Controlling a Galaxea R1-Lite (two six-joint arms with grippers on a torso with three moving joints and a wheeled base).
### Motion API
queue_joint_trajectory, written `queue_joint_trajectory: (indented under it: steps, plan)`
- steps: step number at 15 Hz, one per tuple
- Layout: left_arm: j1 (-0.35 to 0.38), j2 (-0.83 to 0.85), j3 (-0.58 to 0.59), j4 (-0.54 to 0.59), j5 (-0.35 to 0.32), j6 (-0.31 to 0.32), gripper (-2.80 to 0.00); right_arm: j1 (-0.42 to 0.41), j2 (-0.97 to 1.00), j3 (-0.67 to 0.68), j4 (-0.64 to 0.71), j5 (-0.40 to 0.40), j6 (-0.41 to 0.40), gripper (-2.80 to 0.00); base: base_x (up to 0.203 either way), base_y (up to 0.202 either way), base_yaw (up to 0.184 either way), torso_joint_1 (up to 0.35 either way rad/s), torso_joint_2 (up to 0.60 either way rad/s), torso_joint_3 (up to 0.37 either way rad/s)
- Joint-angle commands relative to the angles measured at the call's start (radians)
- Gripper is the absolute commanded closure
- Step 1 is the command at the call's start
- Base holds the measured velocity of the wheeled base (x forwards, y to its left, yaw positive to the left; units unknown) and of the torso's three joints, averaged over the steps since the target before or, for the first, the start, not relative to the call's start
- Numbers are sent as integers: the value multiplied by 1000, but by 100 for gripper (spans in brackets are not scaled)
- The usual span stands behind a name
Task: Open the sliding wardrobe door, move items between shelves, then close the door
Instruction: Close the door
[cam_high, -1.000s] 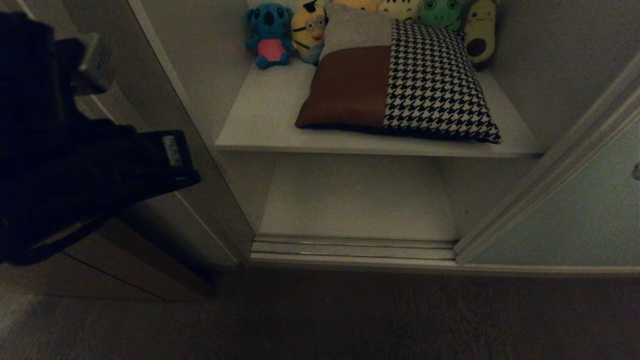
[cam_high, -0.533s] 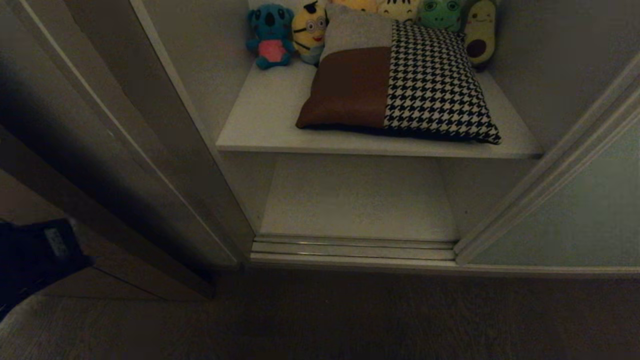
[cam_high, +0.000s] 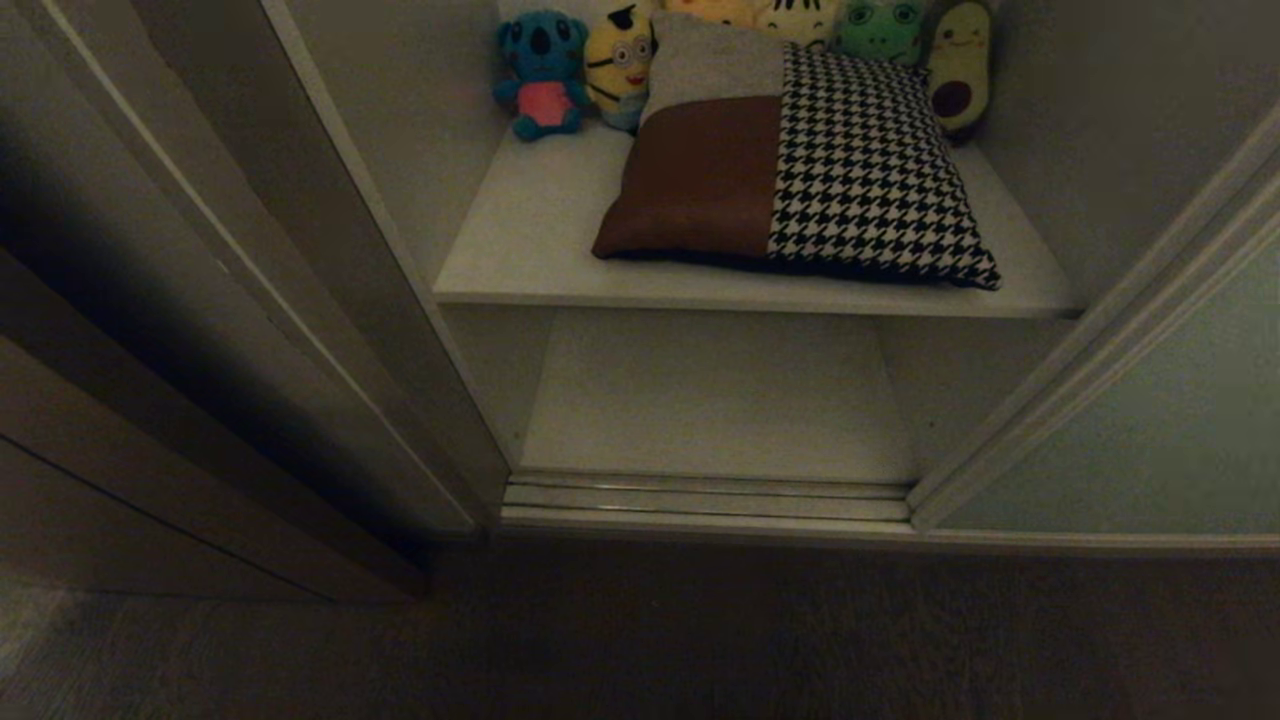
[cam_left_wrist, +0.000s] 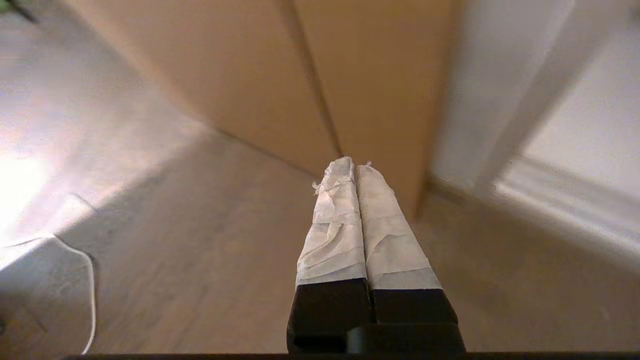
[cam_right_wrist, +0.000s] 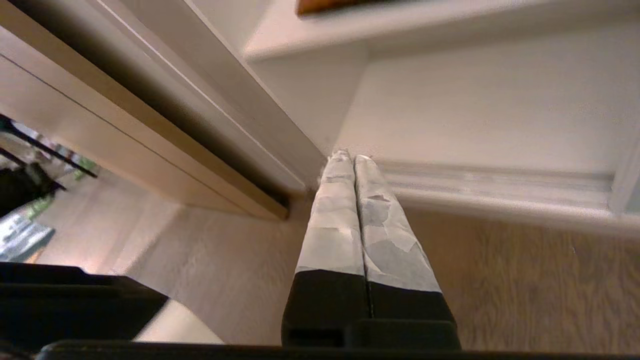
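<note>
Withdrawn from the head view, the left end effector (cam_left_wrist: 355, 167) is pressed closed and empty, as is the right end effector (cam_right_wrist: 352, 157); the pale grey-green sliding wardrobe door (cam_high: 1150, 420) is left to be closed.

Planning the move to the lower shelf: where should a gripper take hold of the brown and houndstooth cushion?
Grip the brown and houndstooth cushion at its front right corner, coming from the open wardrobe front; that corner reaches nearest the off-white upper shelf edge, while plush toys crowd behind.
</note>
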Motion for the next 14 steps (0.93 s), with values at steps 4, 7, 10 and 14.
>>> queue_joint_trajectory:
  steps: [4, 7, 10, 14]
  plan:
    - [72, -360, 89, 143, -307, 165, 0, -5, -30, -14, -2, 13, 6, 0, 0, 0, 0, 0, 0, 0]
    - [68, -514, 183, 233, -485, 197, 0, -17, -68, 8, 6, 31, 4, 0, 0, 0, 0, 0, 0, 0]
    - [68, -547, 249, 194, -561, 216, 0, -33, -144, 46, 11, 122, 2, 0, 0, 0, 0, 0, 0, 0]
    - [67, -547, 315, 114, -621, 216, 0, -34, -202, 75, 13, 125, 2, 0, 0, 0, 0, 0, 0, 0]
